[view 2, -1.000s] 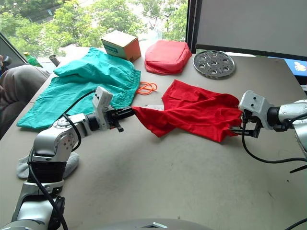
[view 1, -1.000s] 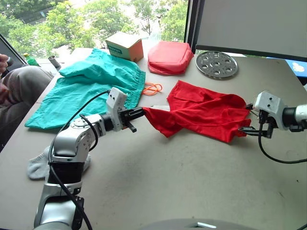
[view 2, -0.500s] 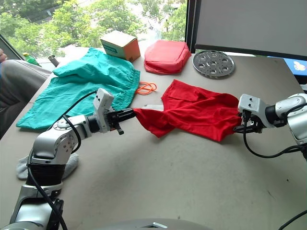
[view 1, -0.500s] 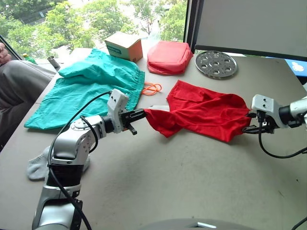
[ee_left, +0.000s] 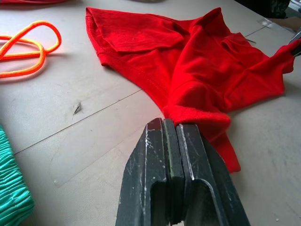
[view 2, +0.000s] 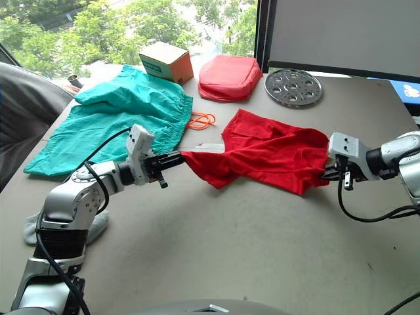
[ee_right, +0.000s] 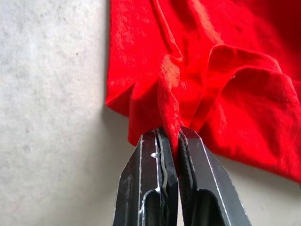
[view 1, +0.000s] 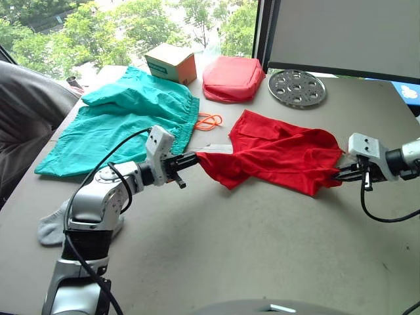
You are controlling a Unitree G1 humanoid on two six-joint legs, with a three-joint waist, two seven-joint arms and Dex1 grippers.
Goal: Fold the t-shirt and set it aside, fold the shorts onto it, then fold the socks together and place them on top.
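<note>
The red t-shirt (view 1: 275, 154) lies crumpled mid-table, stretched between both grippers. My left gripper (view 1: 193, 157) is shut on its left edge, with the cloth bunched at the fingertips (ee_left: 155, 126) in the left wrist view. My right gripper (view 1: 341, 174) is shut on a fold at the shirt's right edge, and the right wrist view shows that fold pinched between the fingers (ee_right: 150, 141). The teal shorts (view 1: 118, 121) lie spread at the back left, their orange drawstring (view 1: 209, 121) loose beside them. A grey sock (view 1: 51, 228) lies at the near left, partly hidden behind my left arm.
At the back of the table stand a cardboard box (view 1: 172, 62), a puffy salmon-red pouch (view 1: 231, 79) and a perforated metal disc (view 1: 296, 87). A person's grey-clad leg (view 1: 26, 105) leans in at the left table edge. Bare tabletop (view 1: 262, 249) stretches in front of the shirt.
My right gripper has closed from wide open onto the shirt's right edge. The left gripper keeps its hold. The person at the left edge has shifted.
</note>
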